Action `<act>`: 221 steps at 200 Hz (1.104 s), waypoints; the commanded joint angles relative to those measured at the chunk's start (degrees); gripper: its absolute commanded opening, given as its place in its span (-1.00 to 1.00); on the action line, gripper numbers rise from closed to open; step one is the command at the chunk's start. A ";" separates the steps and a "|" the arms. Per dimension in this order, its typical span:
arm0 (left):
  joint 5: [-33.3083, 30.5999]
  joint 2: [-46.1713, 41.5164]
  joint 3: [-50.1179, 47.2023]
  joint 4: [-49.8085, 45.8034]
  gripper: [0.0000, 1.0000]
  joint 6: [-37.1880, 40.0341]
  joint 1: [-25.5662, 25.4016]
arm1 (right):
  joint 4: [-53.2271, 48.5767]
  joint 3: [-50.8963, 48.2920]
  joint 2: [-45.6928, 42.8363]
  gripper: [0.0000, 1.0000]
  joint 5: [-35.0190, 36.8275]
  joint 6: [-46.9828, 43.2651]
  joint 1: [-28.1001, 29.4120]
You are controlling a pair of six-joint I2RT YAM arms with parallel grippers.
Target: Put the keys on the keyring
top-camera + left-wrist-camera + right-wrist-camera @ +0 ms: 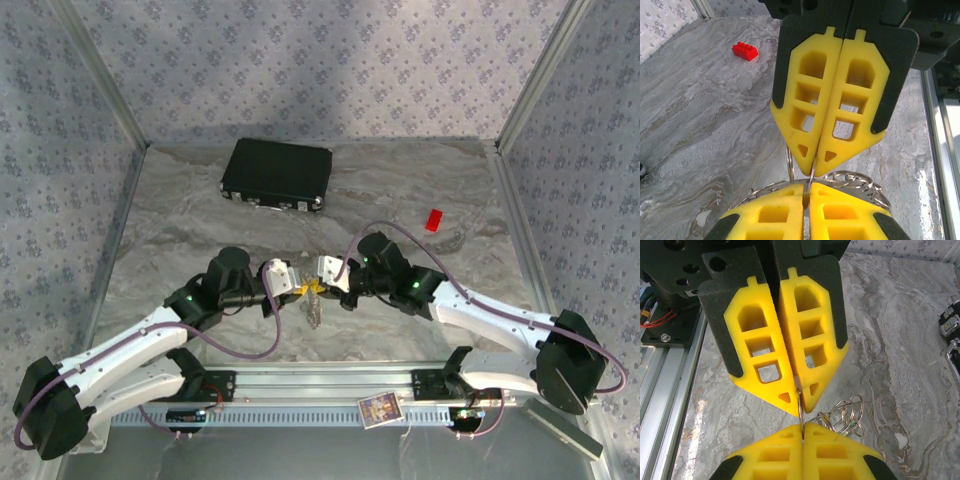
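- Keyring (pixel 800 410), a thin silver wire loop, sits over the near middle of the grey marble-patterned table (pixel 180 230). It is raised off the surface and spans straight from one pair of fingertips to the other.
- Left gripper (pixel 806 190), with yellow lattice fingers, is slightly open, and its fingertips surround the loop's left end.
- Black rectangular case (pixel 277 175) lies at the far side, left of centre, well apart from the arms.
- Tangle of smaller silver rings (pixel 844 414) dangles from the loop beside the fingertips. Whether any keys are among them is too small to tell.
- Right gripper (pixel 803 431) is clamped tight on the loop's right end, tip to tip with its partner.
- Red rectangular plastic block (pixel 433 220) lies far right, well apart from both grippers.
- Judgement: the loop's long axis runs left to right along the line joining the tips, so both arms are equally near. Neither appears to hold a key, and no separate key is in view to fetch.
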 commanded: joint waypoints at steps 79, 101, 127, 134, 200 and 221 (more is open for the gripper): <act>3.05 0.50 0.46 2.89 -1.00 -0.01 -0.40 | 0.03 2.14 0.00 -1.00 -2.71 -0.89 0.42; 2.89 0.33 0.30 2.75 -1.00 0.04 -0.42 | -0.08 1.63 -1.10 -0.98 -2.42 -0.29 -0.10; 1.48 -0.45 -0.12 3.13 -1.00 -0.60 -0.44 | -0.61 -0.46 -4.19 -0.49 -3.00 2.71 -3.04; 1.33 -0.90 -0.37 3.55 -1.00 -0.87 -0.40 | -0.56 -1.44 -5.41 -0.45 -3.25 3.70 -3.91; -7.79 -4.59 -1.01 5.56 -1.00 -5.67 -0.28 | 0.52 -7.05 -11.74 -0.28 8.68 13.36 -6.07; -13.61 -6.28 -0.17 5.56 -1.00 -8.01 0.24 | 0.38 -7.25 -11.24 -0.23 16.22 16.97 -6.24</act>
